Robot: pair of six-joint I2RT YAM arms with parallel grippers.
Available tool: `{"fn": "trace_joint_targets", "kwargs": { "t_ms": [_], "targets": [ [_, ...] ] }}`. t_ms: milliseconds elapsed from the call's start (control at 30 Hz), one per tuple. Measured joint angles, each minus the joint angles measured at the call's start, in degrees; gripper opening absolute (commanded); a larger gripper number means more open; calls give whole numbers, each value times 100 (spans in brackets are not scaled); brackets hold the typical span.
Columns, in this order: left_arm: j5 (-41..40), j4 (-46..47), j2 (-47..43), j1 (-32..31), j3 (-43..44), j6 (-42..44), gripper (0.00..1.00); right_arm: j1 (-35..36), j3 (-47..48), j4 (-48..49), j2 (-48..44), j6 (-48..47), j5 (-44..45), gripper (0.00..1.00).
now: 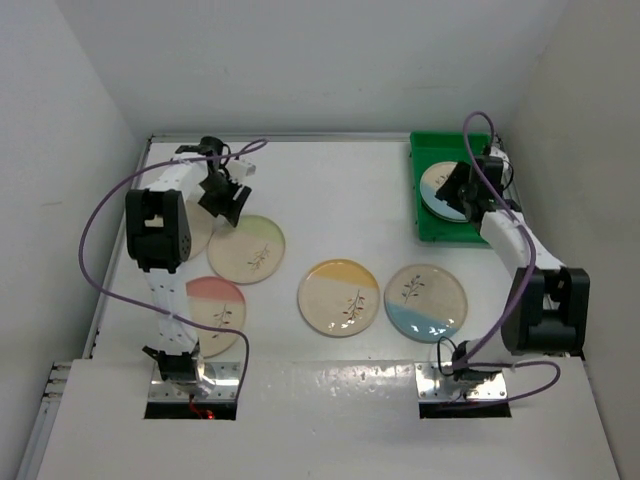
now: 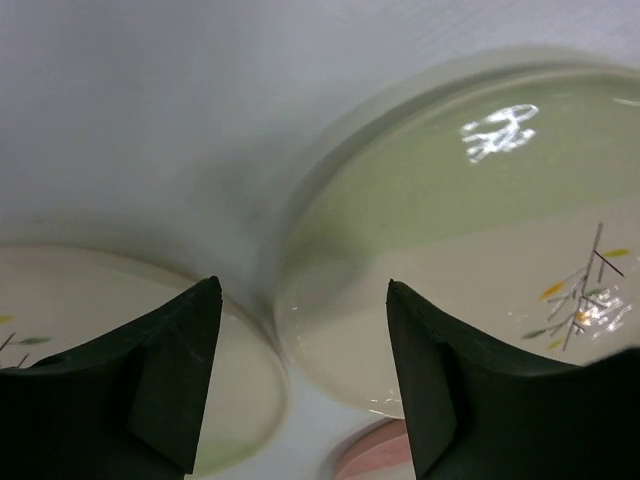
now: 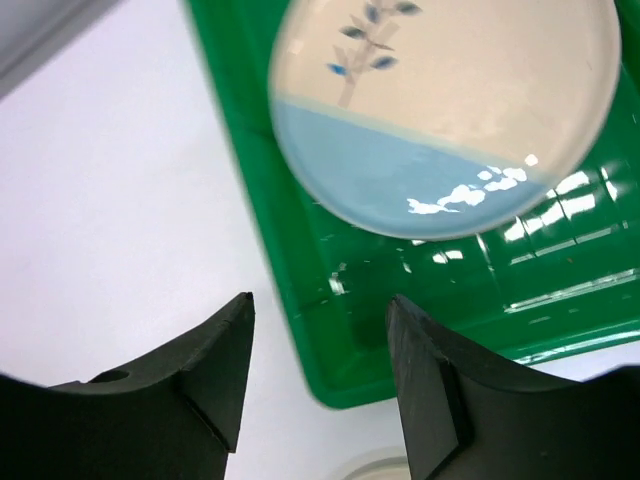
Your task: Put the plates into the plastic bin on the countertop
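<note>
The green plastic bin (image 1: 450, 237) sits at the back right of the white countertop (image 1: 340, 190). A blue-segment plate (image 1: 437, 188) lies in it and also shows in the right wrist view (image 3: 450, 110), inside the bin (image 3: 420, 290). My right gripper (image 1: 458, 196) is open and empty above the plate in the bin. My left gripper (image 1: 228, 205) is open and empty (image 2: 305, 290), low over the gap between the green-segment plate (image 1: 247, 250) (image 2: 480, 230) and a plate (image 1: 197, 232) (image 2: 100, 300) partly hidden under the arm.
On the countertop lie a pink-segment plate (image 1: 215, 303) (image 2: 370, 460), a yellow-segment plate (image 1: 339, 297) and another blue-segment plate (image 1: 425, 301). White walls close in the left, back and right sides. A plate's edge (image 3: 375, 468) shows below the right fingers.
</note>
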Motion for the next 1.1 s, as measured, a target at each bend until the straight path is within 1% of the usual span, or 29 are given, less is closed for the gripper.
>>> {"fn": "trace_joint_targets", "kwargs": {
  "t_ms": [67, 100, 133, 200, 267, 300, 333, 367, 400, 500, 667, 800, 967, 1067, 1100],
  "targets": [
    [214, -116, 74, -2, -33, 92, 62, 164, -15, 13, -302, -166, -2, 57],
    [282, -136, 136, -11, -31, 127, 54, 249, -15, 13, -433, -254, -2, 57],
    [326, -146, 205, -17, -31, 151, 51, 334, -15, 17, -531, -319, -4, 57],
    [343, -190, 385, -26, -9, 249, 49, 529, -15, 11, -656, -428, -20, 60],
    [413, -341, 503, -26, 157, 280, 44, 737, 9, 4, -671, -564, -168, 64],
    [428, -411, 557, -26, 249, 308, 31, 874, 37, -7, -636, -632, -289, 66],
    [439, -481, 610, -22, 334, 313, 23, 1014, 92, -46, -562, -732, -428, 69],
    [466, -544, 669, -7, 463, 350, 2, 1196, 223, -111, -409, -863, -706, 71],
    [546, -623, 752, -2, 603, 317, 0, 1290, 306, -120, -297, -925, -866, 72],
    [726, -846, 988, -9, 1036, 367, 0, 1794, 933, -323, 476, -1150, -1615, 79],
    [1156, -750, 1021, -59, 1147, 358, 0, 2535, 2205, -490, 2277, -1296, -2907, 79],
    [1314, -459, 649, -205, 984, 407, 0, 2898, 2889, -435, 3491, -1154, -3600, 79],
    [1508, -345, -72, -431, 977, 433, 0, 3014, 3316, -179, 4374, -684, -4218, 79],
    [1631, -260, -304, -533, 977, 450, 0, 3025, 3679, 120, 4706, -435, -4363, 72],
    [1652, -234, -328, -551, 977, 452, 0, 3025, 3711, 264, 4780, -341, -4444, 57]
  ]
}}
